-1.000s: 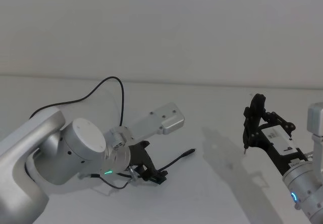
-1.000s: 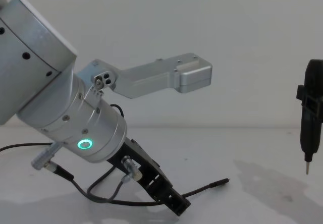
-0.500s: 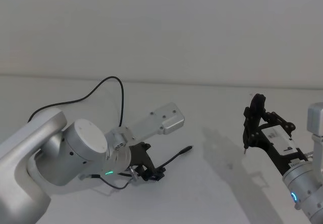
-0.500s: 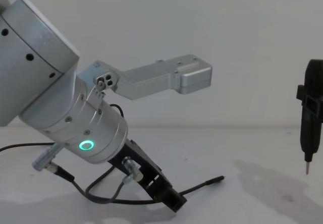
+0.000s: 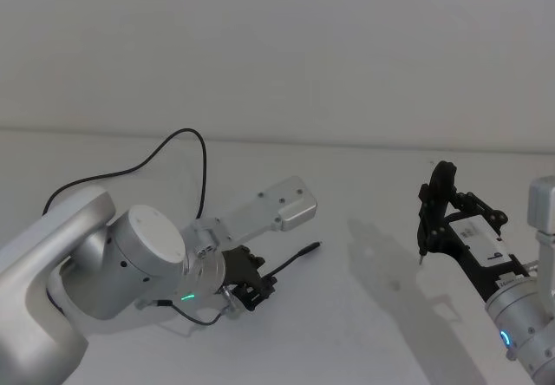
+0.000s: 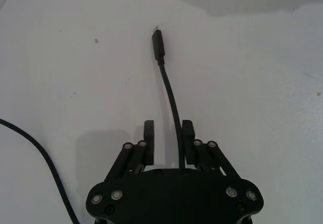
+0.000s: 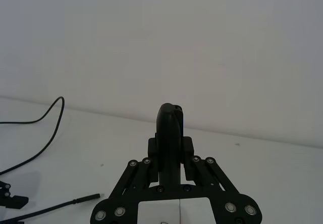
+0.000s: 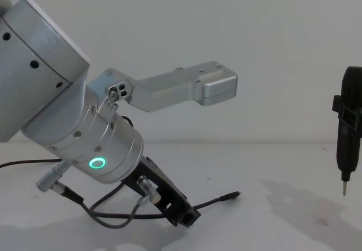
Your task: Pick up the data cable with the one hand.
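Observation:
The data cable (image 5: 290, 263) is a thin black cord lying on the white table (image 5: 373, 185), its plug tip (image 5: 312, 249) pointing right. My left gripper (image 5: 254, 290), black with a green ring light, is low over the table at left, closing on the cable. In the left wrist view the cable (image 6: 169, 90) runs out between the fingers (image 6: 148, 133), close to one of them, with the plug (image 6: 158, 46) ahead. The chest view shows the cable (image 8: 215, 201) running right from the left gripper (image 8: 185, 215). My right gripper (image 5: 436, 214) hangs at right, shut on a narrow black pointed tool (image 5: 427, 233).
The cable's far part loops back across the table (image 5: 201, 155). A silver camera bracket (image 5: 282, 207) sticks out over the left gripper. Short dark wires with silver connectors (image 8: 142, 187) hang at the left wrist. Bare table lies between the two arms.
The left gripper has partly closed. The cable's plug end and its far loop have shifted left. The right arm has not moved.

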`<state>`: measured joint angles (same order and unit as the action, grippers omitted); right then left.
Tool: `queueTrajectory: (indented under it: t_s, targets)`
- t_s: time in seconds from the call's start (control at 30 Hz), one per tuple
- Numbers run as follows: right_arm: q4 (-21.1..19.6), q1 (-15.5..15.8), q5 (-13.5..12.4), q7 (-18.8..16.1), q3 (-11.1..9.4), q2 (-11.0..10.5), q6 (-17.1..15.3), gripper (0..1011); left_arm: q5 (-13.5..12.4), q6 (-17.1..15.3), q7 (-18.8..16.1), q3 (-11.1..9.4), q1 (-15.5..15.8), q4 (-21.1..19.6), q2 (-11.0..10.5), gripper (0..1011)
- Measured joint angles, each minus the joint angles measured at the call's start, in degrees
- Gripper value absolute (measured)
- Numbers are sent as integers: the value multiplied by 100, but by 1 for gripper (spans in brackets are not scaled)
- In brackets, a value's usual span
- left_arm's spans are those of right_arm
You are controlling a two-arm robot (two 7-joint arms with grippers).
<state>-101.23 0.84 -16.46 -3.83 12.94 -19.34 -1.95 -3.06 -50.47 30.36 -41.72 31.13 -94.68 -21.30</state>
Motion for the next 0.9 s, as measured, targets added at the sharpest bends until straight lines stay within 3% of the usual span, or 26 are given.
queueTrajectory:
  t_s: [0.33, 0.9]
  targets:
    - [0, 0, 0, 0, 0, 0, 0, 268, -6, -6, -7, 3, -4, 0, 5, 63]
    - [-4, 1, 3, 0, 0, 3, 0, 268, -6, 22, 18, 19, -14, -25, -11, 49]
